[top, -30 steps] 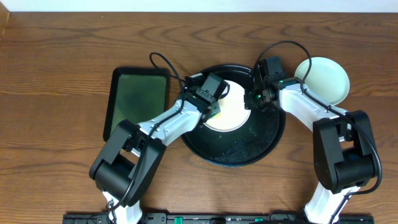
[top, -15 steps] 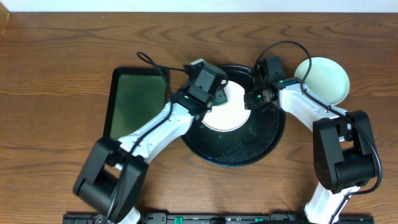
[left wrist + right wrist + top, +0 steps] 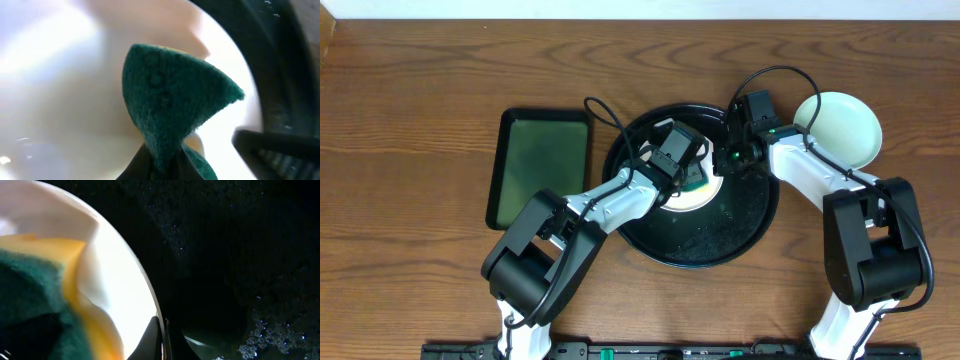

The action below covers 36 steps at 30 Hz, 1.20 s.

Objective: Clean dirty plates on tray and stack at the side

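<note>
The step in hand is the scrubbing of the white plate (image 3: pixel 55 110), which lies inside the round black tray (image 3: pixel 700 240), set toward the tray's 12 o'clock side. The left claw (image 3: pixel 161 160) is closed almost fully, pinching the base of a green-faced sponge (image 3: pixel 170 105) whose folded tip is pressed onto the plate's glossy well. The right claw (image 3: pixel 161 332) comes in from the plate's 3 o'clock edge, and its narrow jaws look nipped together on the rim, so it reads as bracing the plate against the rubbing. The speckled wet floor of the tray shows dark just beyond it. A pale mint plate (image 3: pixel 840 128) rests on the counter (image 3: pixel 420 80) off the tray's 2 o'clock rim; whether a second one lies beneath it cannot be told. A rectangular tray with a green inside (image 3: pixel 542 165) sits at the round tray's 9 o'clock. By this look the task is well along, with the white plate probably the last to be cleaned. The next move likely calls for finishing the wipe, lifting the sponge clear, and carrying the plate by its rim to the mint plate, lowering it level so that it nests rather than slides off.
</note>
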Available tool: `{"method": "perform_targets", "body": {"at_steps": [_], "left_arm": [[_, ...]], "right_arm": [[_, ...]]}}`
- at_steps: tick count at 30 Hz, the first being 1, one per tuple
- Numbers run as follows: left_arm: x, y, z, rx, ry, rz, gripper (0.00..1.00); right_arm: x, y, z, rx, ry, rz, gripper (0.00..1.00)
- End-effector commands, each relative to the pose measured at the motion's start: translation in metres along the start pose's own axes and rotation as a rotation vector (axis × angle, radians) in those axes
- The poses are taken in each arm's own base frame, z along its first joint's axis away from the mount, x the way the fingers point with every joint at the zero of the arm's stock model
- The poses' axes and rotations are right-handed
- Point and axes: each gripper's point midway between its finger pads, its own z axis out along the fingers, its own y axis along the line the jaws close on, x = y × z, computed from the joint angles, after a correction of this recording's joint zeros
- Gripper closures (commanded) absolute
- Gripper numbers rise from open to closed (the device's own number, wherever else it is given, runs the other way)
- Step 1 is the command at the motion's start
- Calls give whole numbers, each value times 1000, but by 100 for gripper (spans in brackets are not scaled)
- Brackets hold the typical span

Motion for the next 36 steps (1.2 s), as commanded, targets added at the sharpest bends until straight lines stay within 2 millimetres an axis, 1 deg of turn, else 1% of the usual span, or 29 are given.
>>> {"method": "perform_targets", "body": {"at_steps": [1, 4, 7, 9, 12, 13, 14, 17, 19, 20, 21, 23, 24, 25, 28, 31, 33, 35, 36], "left_arm": [[-24, 68, -1, -275, -122, 2, 92], [-46, 102, -18, -427, -199, 34, 92], [-66, 118, -34, -512, -267, 82, 92], [-76, 118, -43, -521, -290, 103, 92], [-90, 106, -63, -479, -331, 99, 92], [-98, 96, -79, -444, -363, 85, 92], [-103, 90, -90, -422, -384, 76, 92], [-117, 82, -120, -379, -431, 47, 93], [-125, 86, -142, -373, -451, 21, 92], [-127, 90, -149, -379, -453, 13, 92], [-129, 99, -157, -397, -451, -1, 92], [-131, 119, -167, -442, -431, -28, 92], [-129, 138, -168, -466, -376, -64, 92], [-127, 149, -164, -469, -335, -90, 92], [-121, 179, -151, -457, -223, -164, 92], [-120, 207, -143, -467, -166, -242, 92], [-122, 226, -139, -487, -148, -291, 92], [-123, 239, -133, -494, -124, -318, 92], [-121, 243, -129, -488, -104, -318, 92]], "right_arm": [[16, -6, 15, 33, 54, 16, 99], [16, -6, 15, 33, 54, 16, 99], [15, -6, 15, 33, 53, 16, 99], [16, -6, 15, 33, 54, 15, 99], [15, -6, 15, 32, 50, 15, 99], [13, -5, 16, 30, 43, 13, 99], [11, -5, 15, 28, 38, 12, 99], [5, -2, 12, 23, 19, 4, 99], [-2, 1, 4, 17, -5, -26, 99], [-5, 3, 0, 13, -18, -43, 99], [-9, 5, -5, 10, -35, -64, 99], [-20, 12, -19, 1, -78, -115, 99], [-32, 16, -36, 9, -134, -150, 99], [-37, 17, -45, 26, -162, -164, 99], [-55, 20, -78, 118, -273, -248, 99], [-67, 24, -111, 260, -376, -340, 99], [-74, 31, -136, 357, -445, -428, 99], [-78, 42, -158, 440, -504, -518, 99], [-80, 48, -170, 491, -536, -567, 99]]}}
